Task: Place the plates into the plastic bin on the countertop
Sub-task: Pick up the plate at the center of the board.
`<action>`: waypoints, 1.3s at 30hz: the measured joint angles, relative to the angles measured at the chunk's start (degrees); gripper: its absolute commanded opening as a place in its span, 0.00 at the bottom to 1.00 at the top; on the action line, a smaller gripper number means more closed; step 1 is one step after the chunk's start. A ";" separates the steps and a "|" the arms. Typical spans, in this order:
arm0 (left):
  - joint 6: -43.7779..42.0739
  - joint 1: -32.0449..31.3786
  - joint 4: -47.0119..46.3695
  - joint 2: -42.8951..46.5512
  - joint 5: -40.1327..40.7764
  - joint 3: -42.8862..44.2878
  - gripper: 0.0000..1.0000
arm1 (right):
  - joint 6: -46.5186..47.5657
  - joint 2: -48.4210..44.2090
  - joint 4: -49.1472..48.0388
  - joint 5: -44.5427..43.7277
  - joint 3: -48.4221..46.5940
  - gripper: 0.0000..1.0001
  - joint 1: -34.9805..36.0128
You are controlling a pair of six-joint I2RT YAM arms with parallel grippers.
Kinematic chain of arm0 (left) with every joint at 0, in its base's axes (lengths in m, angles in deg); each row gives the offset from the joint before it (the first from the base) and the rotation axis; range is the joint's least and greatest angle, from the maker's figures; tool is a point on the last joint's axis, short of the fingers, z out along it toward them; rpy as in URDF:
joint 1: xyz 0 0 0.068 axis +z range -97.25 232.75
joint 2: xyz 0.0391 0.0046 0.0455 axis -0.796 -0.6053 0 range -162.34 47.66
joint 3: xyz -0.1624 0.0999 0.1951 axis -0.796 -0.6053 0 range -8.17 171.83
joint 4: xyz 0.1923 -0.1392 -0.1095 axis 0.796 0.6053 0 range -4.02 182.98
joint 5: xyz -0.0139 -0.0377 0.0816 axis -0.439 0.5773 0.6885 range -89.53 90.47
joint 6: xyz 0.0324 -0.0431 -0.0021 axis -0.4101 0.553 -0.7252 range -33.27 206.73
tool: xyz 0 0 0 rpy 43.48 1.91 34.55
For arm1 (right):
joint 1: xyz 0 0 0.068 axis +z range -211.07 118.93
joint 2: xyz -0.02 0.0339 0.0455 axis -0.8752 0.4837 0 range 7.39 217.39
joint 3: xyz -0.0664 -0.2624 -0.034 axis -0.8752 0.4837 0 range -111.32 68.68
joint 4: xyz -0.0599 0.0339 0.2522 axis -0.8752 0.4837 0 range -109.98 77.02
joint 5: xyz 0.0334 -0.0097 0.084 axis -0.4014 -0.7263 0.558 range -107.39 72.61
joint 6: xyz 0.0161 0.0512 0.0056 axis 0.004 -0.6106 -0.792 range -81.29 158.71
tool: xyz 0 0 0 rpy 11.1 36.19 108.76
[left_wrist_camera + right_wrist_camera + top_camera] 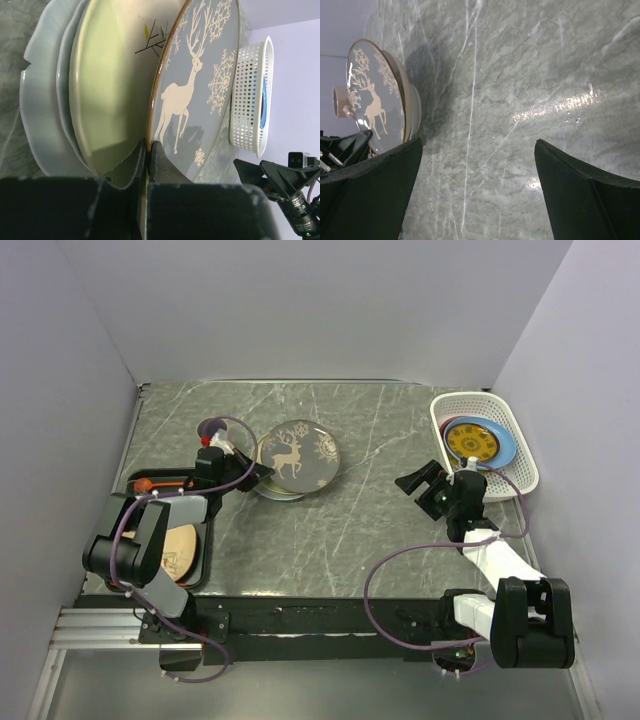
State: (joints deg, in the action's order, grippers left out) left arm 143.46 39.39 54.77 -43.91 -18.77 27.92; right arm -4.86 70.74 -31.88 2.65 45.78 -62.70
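Note:
A grey plate with a white deer and snowflakes tops a small stack at the countertop's middle left. My left gripper is shut on its near-left rim and tilts it up off the stack. In the left wrist view the deer plate is pinched between my fingers, above a beige plate with a branch motif and a white plate. The white plastic bin at the far right holds a yellow-patterned plate on a blue plate. My right gripper is open and empty, left of the bin.
A flat black tray at the near left holds a tan round item. A beige mug stands left of the stack. Grey walls close in the left, back and right. The deer plate also shows in the right wrist view.

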 measured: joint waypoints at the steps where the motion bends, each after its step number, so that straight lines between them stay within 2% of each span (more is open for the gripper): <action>1: -0.02 0.09 0.33 0.28 -0.35 0.00 0.01 | 0.00 0.09 -0.31 0.15 0.00 1.00 0.00; 16: -3.23 0.48 8.17 8.15 -0.81 -0.63 0.01 | -0.48 0.33 -3.45 2.38 1.36 1.00 0.00; 24: -4.85 0.50 12.17 15.41 -1.64 -3.21 0.01 | -0.44 -1.53 -3.13 2.56 2.36 1.00 0.00; 30: -4.96 0.44 13.31 20.13 -2.51 -6.03 0.01 | -0.46 -3.72 -3.02 2.62 2.43 1.00 0.00; 39: -4.35 0.37 12.66 21.68 -5.40 -7.52 0.01 | -0.72 -4.94 -3.39 3.82 3.72 1.00 0.74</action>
State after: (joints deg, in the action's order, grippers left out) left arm 139.11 39.76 67.43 -22.23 -24.17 20.40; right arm -5.58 65.80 -35.27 6.47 49.50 -61.96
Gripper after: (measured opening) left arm 0.039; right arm 0.998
